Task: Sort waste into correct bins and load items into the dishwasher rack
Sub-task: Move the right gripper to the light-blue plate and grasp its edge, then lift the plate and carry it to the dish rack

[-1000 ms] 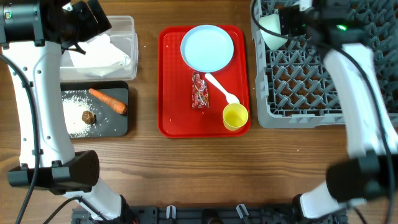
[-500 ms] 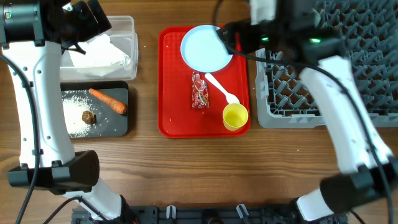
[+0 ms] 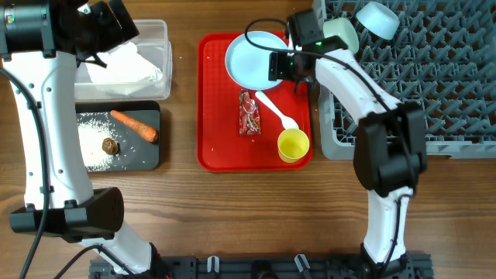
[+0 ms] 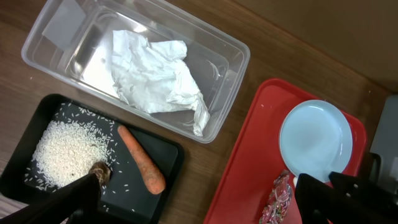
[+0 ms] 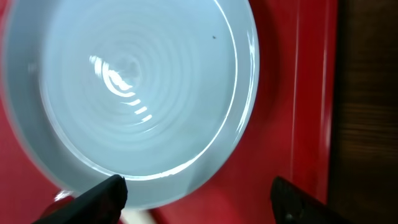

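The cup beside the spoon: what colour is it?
Yellow; the cup shows best in the overhead view.

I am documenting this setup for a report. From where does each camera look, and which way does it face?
Overhead: fixed above the table, facing straight down at red tray and dishwasher rack; left arm and right arm show.
Left wrist: high over the table's left side, facing down at clear tub and black tray; open left claw below.
Right wrist: close over the plate, facing down; open right claw below.
Shared: all three show the plate.
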